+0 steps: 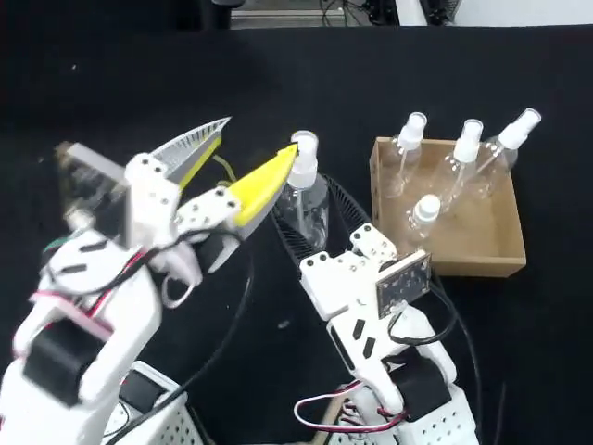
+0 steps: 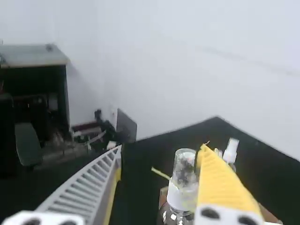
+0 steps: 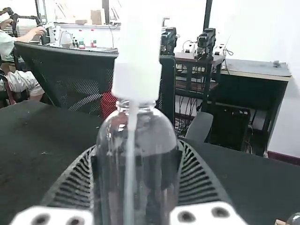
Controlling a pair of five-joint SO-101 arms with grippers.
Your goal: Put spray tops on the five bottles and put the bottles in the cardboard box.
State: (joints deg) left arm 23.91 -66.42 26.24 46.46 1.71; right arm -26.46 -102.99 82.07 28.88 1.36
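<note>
The high camera looks down on the black cloth-covered surface (image 1: 278, 74); both wrist cameras sit close to the same clear plastic white-capped bottle (image 1: 303, 199), facing outward

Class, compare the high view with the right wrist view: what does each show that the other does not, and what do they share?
The high view adds the cardboard box holding four capped bottles, and the left gripper, open, with its yellow finger beside the spray top. The right wrist view adds a black mesh chair and a desk in the room behind. Both show the fifth bottle, clear and upright with that white spray top on it, and the right gripper, whose black fingers are closed on the bottle's body.
</note>
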